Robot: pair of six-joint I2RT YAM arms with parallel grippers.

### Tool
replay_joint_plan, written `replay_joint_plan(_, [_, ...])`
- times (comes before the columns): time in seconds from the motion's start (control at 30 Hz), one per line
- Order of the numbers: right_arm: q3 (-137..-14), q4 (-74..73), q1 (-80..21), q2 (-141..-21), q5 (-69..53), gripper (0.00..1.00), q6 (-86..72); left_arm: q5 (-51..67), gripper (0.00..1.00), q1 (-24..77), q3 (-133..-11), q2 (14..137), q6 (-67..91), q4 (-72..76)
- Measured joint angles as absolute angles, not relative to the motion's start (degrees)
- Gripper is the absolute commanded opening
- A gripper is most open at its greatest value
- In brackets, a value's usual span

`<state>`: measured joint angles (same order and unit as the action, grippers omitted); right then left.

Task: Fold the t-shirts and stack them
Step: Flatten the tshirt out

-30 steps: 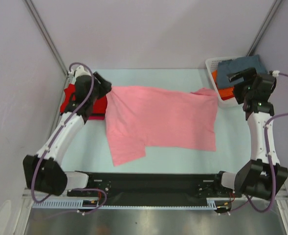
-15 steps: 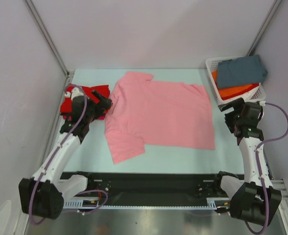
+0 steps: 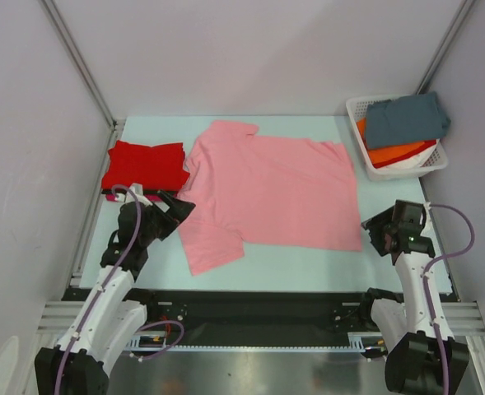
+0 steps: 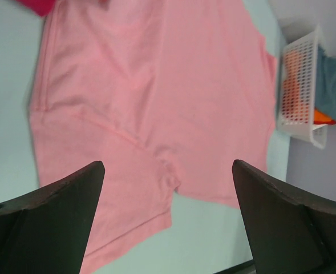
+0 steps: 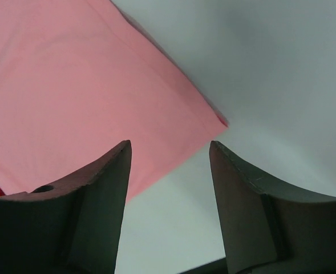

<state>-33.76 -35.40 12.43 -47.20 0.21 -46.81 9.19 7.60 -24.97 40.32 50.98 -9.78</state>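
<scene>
A light pink t-shirt [image 3: 267, 191] lies spread flat in the middle of the table; it also shows in the left wrist view [image 4: 156, 91] and the right wrist view [image 5: 82, 85]. A folded red t-shirt [image 3: 145, 164] lies at the back left. A slate grey-blue shirt [image 3: 405, 120] and an orange shirt [image 3: 398, 152] sit in the basket. My left gripper [image 3: 179, 212] is open and empty at the pink shirt's near left sleeve. My right gripper [image 3: 377, 230] is open and empty just off the shirt's near right corner.
A white slotted basket [image 3: 390, 170] stands at the back right corner, seen too in the left wrist view [image 4: 302, 85]. A black rail [image 3: 258, 309] runs along the near edge between the arm bases. Grey walls enclose the table on three sides.
Both arms have pulled back toward the near edge, away from the shirt's far corners. The pink shirt now lies spread flat, and the red shirt is uncovered.
</scene>
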Motion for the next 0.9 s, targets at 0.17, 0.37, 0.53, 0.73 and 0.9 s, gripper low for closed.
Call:
replay_joint_plan(0.17, [-28.84,-37.39,7.75,-48.25,1.39,0.59,-48.69,9.06,1.0,7.6,-24.03,43.4,50.98,-16.34])
replay_joint_plan(0.37, [-28.18,-37.82,0.69,-50.85,6.52,0.53,-51.86,8.58,1.0,7.6,-21.98,44.88,51.46,-20.86])
replay_joint_plan(0.53, [-26.92,-36.03,0.64,-53.32,9.69,0.51,-53.56,8.29,0.98,7.77,-19.2,43.57,52.01,-22.7])
replay_joint_plan(0.73, [-26.57,-32.05,2.2,-59.35,10.02,0.42,-54.39,7.94,0.93,9.15,-17.5,39.94,52.58,-23.64])
replay_joint_plan(0.9, [-26.65,-28.36,2.55,-61.36,10.24,0.41,-55.0,6.87,0.9,12.08,-16.6,39.51,53.49,-24.4])
